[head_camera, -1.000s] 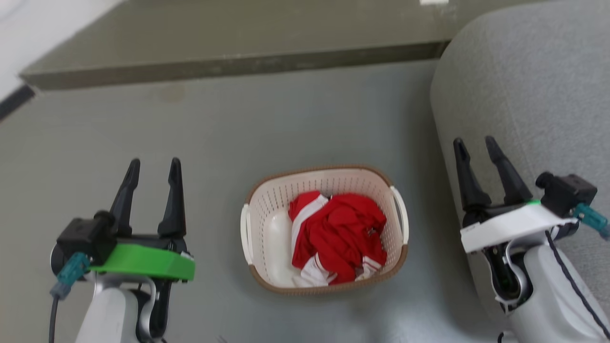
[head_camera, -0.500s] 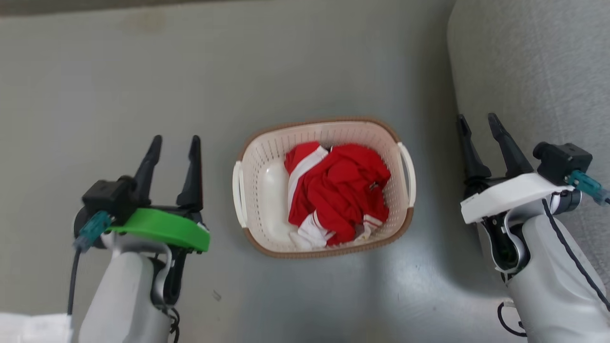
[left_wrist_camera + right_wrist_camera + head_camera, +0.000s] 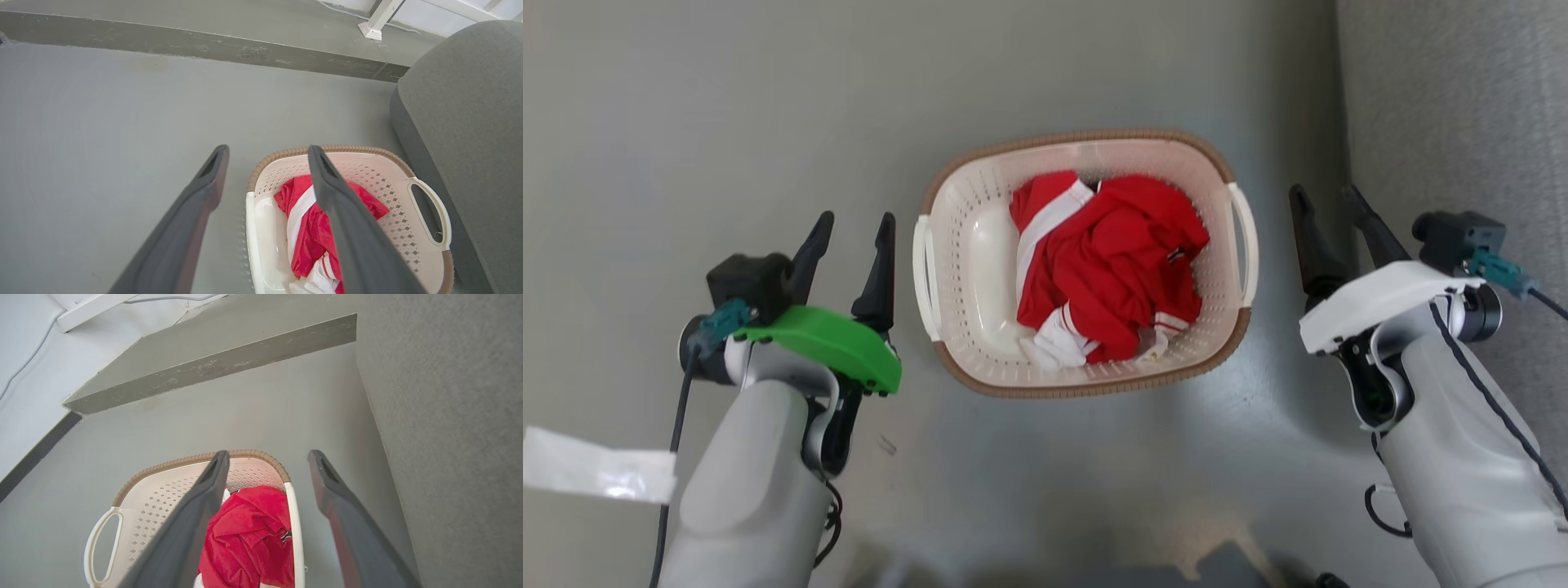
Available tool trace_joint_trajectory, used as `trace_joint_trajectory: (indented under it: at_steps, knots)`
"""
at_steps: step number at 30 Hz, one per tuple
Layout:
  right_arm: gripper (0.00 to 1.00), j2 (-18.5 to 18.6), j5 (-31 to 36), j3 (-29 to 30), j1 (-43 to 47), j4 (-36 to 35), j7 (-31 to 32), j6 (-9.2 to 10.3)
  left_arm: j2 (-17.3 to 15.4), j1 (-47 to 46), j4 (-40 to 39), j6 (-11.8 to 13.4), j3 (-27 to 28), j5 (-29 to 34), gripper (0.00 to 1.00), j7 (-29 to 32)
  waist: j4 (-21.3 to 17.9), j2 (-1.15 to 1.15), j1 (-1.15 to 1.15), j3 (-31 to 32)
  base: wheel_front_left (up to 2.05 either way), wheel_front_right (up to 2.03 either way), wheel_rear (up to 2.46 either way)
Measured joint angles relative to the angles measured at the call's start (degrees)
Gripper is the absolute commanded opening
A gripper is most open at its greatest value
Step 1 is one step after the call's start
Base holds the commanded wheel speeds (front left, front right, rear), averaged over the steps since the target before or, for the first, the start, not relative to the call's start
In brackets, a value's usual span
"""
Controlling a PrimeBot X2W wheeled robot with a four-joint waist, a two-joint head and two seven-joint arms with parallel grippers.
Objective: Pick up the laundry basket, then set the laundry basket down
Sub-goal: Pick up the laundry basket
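Inside the laundry basket [image 3: 1086, 137], red clothing [image 3: 1119, 261] partly hides the bottom.

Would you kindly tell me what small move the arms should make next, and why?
The left gripper and right gripper stand open on either side of the laundry basket, each beside a side handle without gripping it, and the basket rests on the floor. So I would probably bring both inward onto the handles.

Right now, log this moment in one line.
left pincer: open, free | right pincer: open, free | laundry basket: on floor, ungrasped, red garment inside
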State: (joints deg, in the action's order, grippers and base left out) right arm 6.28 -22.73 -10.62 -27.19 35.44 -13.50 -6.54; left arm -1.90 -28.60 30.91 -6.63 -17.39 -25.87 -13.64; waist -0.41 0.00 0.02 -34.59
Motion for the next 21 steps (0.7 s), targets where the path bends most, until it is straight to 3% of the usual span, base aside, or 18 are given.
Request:
trace_joint_trajectory:
  at_steps: [21]
  knots:
    - [1.00, -1.0, -0.1, -1.8, -12.8, 13.2, 1.7, -0.02, 0.4, -13.8, 12.8, -0.2, -3.5, -4.4, 1.00, 2.5, -0.4, 0.00, -0.01, -12.6, 0.00, 0.00, 0.00]
